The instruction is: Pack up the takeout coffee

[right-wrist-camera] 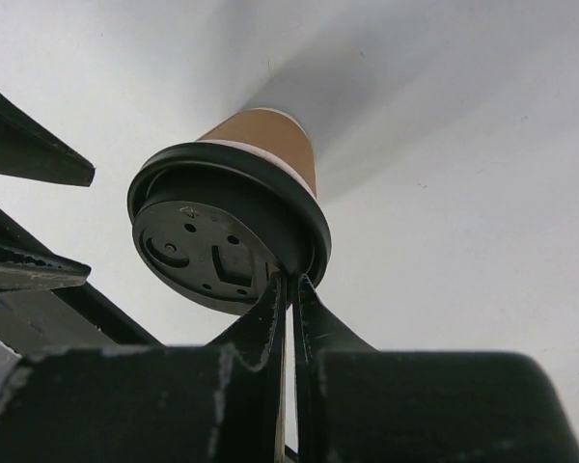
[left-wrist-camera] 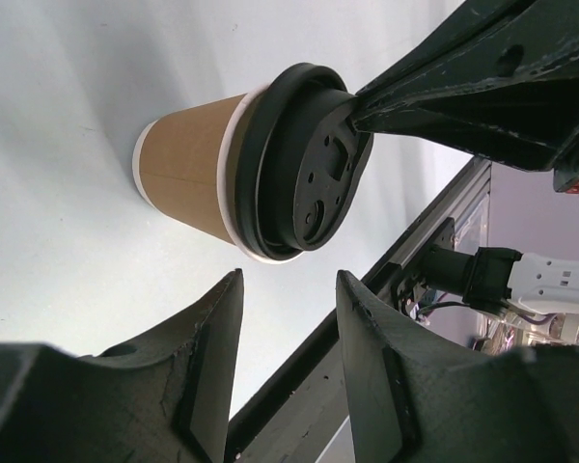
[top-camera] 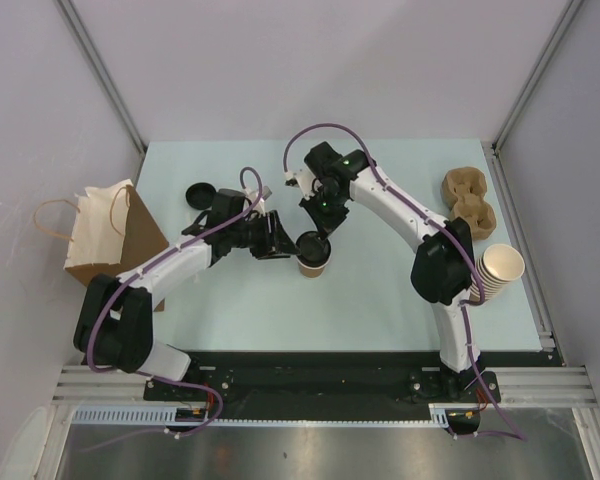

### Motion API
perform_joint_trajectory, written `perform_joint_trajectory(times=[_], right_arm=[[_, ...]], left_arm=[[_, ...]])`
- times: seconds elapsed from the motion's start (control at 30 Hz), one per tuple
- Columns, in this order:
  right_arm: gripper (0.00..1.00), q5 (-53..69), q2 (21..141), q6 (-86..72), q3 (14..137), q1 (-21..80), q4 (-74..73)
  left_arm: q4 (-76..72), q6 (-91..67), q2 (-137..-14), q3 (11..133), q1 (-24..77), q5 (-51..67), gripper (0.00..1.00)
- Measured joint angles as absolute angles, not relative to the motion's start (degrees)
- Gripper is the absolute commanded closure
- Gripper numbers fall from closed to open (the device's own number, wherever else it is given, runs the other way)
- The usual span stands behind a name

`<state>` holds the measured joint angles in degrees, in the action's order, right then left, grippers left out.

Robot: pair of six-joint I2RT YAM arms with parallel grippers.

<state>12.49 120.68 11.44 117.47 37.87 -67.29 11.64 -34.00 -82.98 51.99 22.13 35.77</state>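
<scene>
The takeout coffee (top-camera: 313,256), a small kraft cup (left-wrist-camera: 188,169) with a black lid (left-wrist-camera: 304,164), stands upright mid-table. My right gripper (right-wrist-camera: 289,282) is shut, with its tips against the rim of the lid (right-wrist-camera: 212,241); it holds nothing between them. It comes down on the cup from behind (top-camera: 318,228) and shows as a dark wedge (left-wrist-camera: 367,101) in the left wrist view. My left gripper (left-wrist-camera: 289,280) is open, its fingers level with the cup's lid and just short of it, touching nothing. It sits left of the cup (top-camera: 280,245).
A brown paper bag (top-camera: 110,235) lies at the left table edge. A loose black lid (top-camera: 200,193) rests behind my left arm. A pulp cup carrier (top-camera: 470,200) and a stack of lidless cups (top-camera: 500,270) are on the right.
</scene>
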Motion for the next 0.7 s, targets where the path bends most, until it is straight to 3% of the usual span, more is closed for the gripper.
perform_joint_trajectory(times=[0.7], right_arm=[[1.0, 13.98, 116.81, 11.68, 117.14, 37.91, -67.2]], left_arm=[[10.11, -34.04, -83.09, 51.99, 22.13, 36.36, 0.51]])
